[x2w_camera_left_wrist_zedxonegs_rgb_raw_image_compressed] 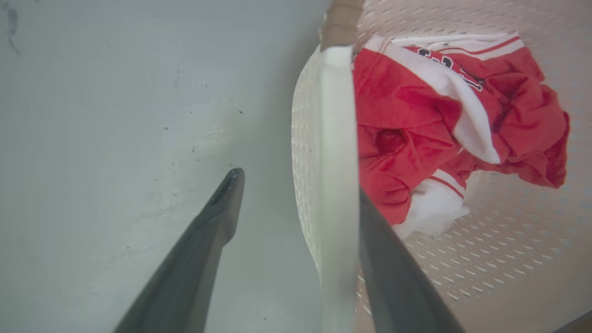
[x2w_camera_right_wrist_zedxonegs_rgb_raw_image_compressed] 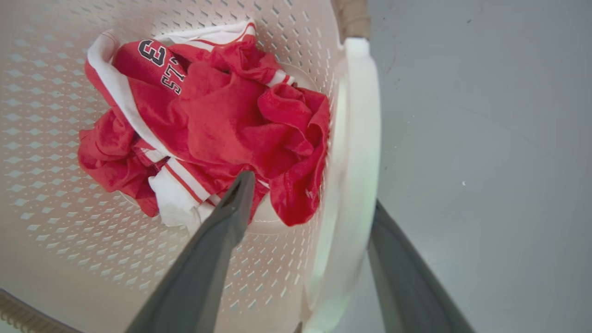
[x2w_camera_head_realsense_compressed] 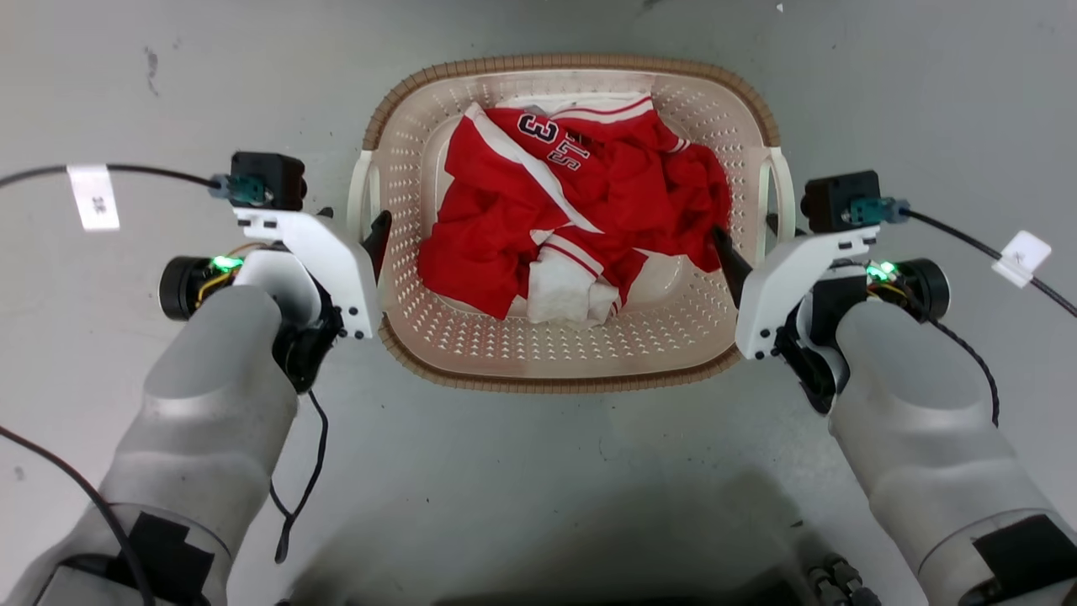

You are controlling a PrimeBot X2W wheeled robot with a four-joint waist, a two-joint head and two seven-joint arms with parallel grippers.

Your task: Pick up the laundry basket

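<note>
1. I am seeing the laundry basket (x2w_camera_head_realsense_compressed: 555, 384) sitting on the grey floor (x2w_camera_head_realsense_compressed: 538, 488), at 12 o'clock from the robot's body and between the two arms.
2. A crumpled red jersey (x2w_camera_head_realsense_compressed: 589, 194) with white trim is lying inside it, and a white cloth (x2w_camera_head_realsense_compressed: 559, 295) is peeking out at the jersey's 6 o'clock edge.
3. The left tool (x2w_camera_head_realsense_compressed: 368, 238) is sitting at the basket's 9 o'clock side with its jaws standing wide. They are straddling the left white handle (x2w_camera_left_wrist_zedxonegs_rgb_raw_image_compressed: 335, 152): one finger (x2w_camera_left_wrist_zedxonegs_rgb_raw_image_compressed: 217, 217) is hanging outside over the floor, well apart from the handle, and the other is lying just beside the handle on the inner side.
4. The right tool (x2w_camera_head_realsense_compressed: 749, 240) is mirroring this at the basket's 3 o'clock side, also spread wide. Its inner finger (x2w_camera_right_wrist_zedxonegs_rgb_raw_image_compressed: 231, 212) is pointing in over the jersey, the outer one is staying outside, and the right white handle (x2w_camera_right_wrist_zedxonegs_rgb_raw_image_compressed: 356, 152) is running between them.
5. Neither tool is clamping its handle.
</note>
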